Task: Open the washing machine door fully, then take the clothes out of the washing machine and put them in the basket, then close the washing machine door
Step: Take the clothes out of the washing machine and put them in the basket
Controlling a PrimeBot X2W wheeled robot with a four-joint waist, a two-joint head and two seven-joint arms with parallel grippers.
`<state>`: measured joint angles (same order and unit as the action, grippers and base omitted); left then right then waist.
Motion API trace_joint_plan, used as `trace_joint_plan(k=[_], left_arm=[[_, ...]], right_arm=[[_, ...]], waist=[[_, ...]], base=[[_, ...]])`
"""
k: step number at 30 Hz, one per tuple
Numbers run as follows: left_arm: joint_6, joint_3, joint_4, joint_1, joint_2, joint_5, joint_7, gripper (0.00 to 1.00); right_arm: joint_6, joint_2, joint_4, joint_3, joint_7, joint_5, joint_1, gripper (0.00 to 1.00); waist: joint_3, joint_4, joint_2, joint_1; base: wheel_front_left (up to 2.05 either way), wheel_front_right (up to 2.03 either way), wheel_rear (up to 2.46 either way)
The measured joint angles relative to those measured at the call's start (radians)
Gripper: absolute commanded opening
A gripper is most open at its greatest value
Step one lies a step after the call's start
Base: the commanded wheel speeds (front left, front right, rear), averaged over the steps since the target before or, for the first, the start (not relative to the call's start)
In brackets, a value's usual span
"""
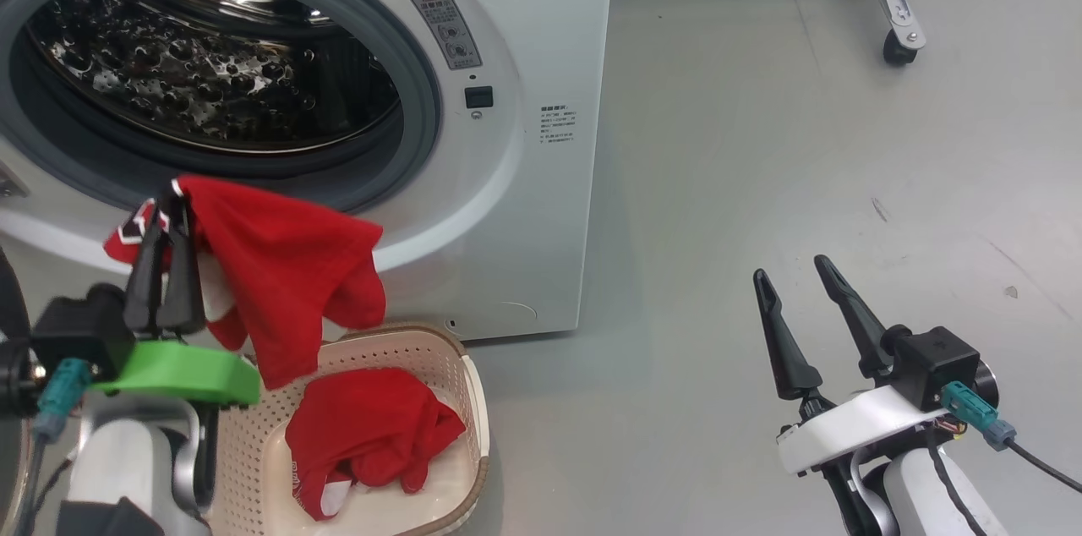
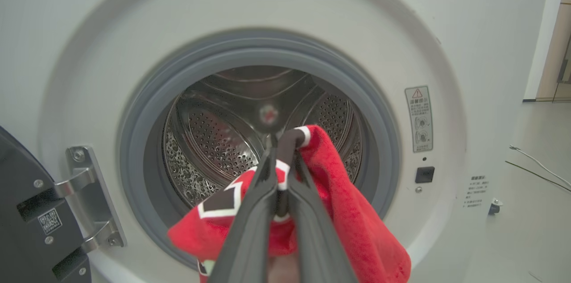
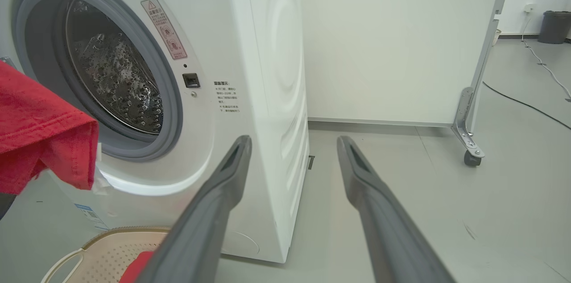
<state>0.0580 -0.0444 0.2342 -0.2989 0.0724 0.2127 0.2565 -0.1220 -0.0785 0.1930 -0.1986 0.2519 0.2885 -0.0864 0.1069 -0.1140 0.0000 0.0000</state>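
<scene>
The washing machine [image 1: 507, 181] stands with its steel drum [image 1: 211, 71] exposed; no clothes are visible in the part of the drum I see. Its door [image 2: 22, 211] is swung aside on its hinge [image 2: 84, 185] at the left. My left gripper [image 1: 173, 198] is shut on a red jersey [image 1: 287, 282], which hangs in front of the opening above the basket [image 1: 473, 384]. In the left wrist view the fingers [image 2: 267, 193] pinch the jersey's trimmed edge [image 2: 348, 211]. Another red jersey [image 1: 363, 434] lies in the basket. My right gripper [image 1: 791, 268] is open and empty, over bare floor to the right.
A white panel on a wheeled metal frame, with a caster [image 1: 900, 46], stands behind and to the right of the machine. A cable [image 3: 526, 104] runs across the floor toward a grey bin [image 3: 555, 26]. Grey floor stretches to the right of the washer.
</scene>
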Motion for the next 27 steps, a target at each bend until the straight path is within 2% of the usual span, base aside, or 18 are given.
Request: trace_joint_plan(k=[4, 11, 21, 27], left_arm=[[0.000, 0.022, 0.042, 0.067, -0.005, -0.005, 0.000, 0.00], [-0.003, 0.048, 0.096, 0.095, -0.009, -0.018, -0.037, 0.00], [-0.024, 0.070, 0.185, 0.087, -0.010, -0.032, -0.103, 0.00], [-0.045, 0.070, 0.264, 0.028, -0.007, -0.056, -0.133, 0.00]], right_arm=[[0.000, 0.000, -0.008, -0.012, 0.000, -0.001, 0.000, 1.00], [0.000, -0.002, -0.021, -0.013, 0.000, -0.001, -0.001, 1.00], [0.000, -0.007, -0.056, -0.011, 0.000, 0.006, -0.036, 1.00], [0.000, -0.022, -0.068, -0.006, 0.000, 0.005, -0.064, 1.00]], waist=[[0.015, -0.008, 0.0000, 0.0000], [0.070, -0.031, 0.0000, 0.0000], [0.174, -0.068, 0.0000, 0.0000], [0.242, -0.093, 0.0000, 0.0000]], base=[[0.00, 0.00, 0.00], [0.00, 0.00, 0.00], [0.00, 0.00, 0.00], [0.00, 0.00, 0.00]])
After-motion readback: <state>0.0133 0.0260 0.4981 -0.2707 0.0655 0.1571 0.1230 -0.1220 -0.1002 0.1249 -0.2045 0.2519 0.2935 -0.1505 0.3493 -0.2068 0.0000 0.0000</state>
